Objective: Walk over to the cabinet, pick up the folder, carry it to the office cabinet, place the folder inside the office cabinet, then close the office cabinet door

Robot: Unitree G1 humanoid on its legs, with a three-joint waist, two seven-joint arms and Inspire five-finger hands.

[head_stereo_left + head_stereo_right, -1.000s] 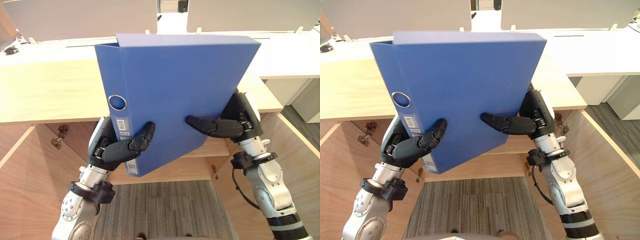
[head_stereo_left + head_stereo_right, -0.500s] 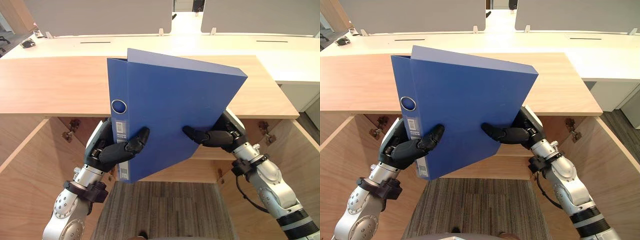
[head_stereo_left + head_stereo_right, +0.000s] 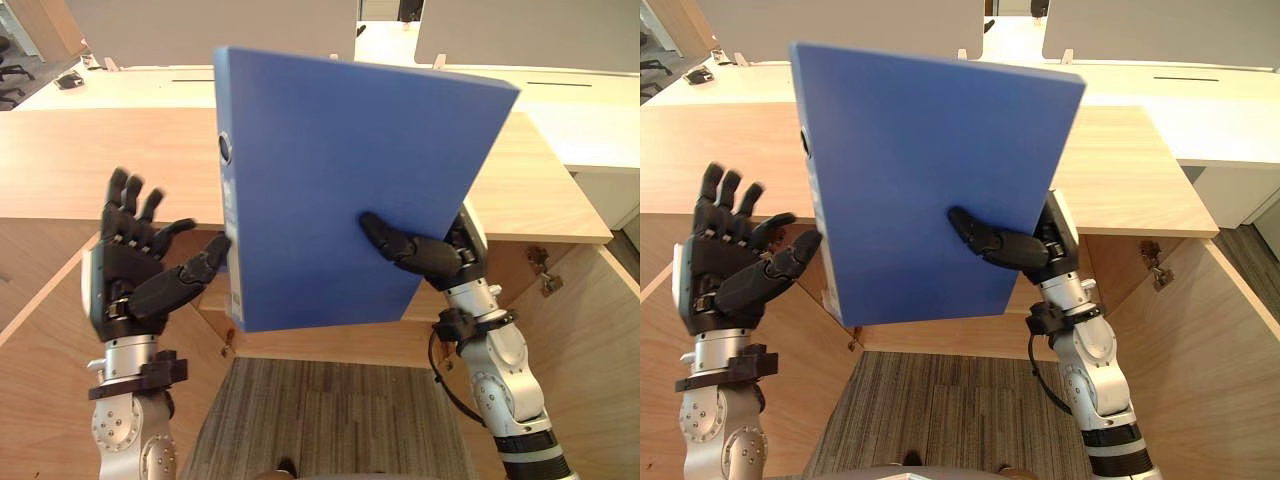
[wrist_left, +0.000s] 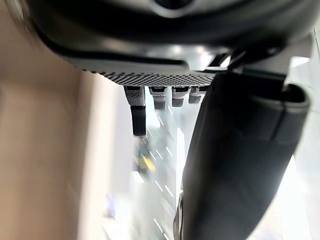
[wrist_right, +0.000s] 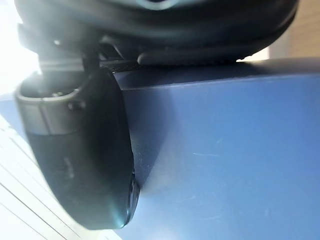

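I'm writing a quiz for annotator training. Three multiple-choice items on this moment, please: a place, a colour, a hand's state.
1. Where is the folder? A held up before the wooden cabinet; B on the carpet; C on the white desk.
2. Its colour? A red; B blue; C green.
3. The left hand is: A open; B shut on the folder; C shut on a hinge.
Answers: 1 A, the right hand grips it in the air; 2 B, blue cover; 3 A, spread wide beside the folder.
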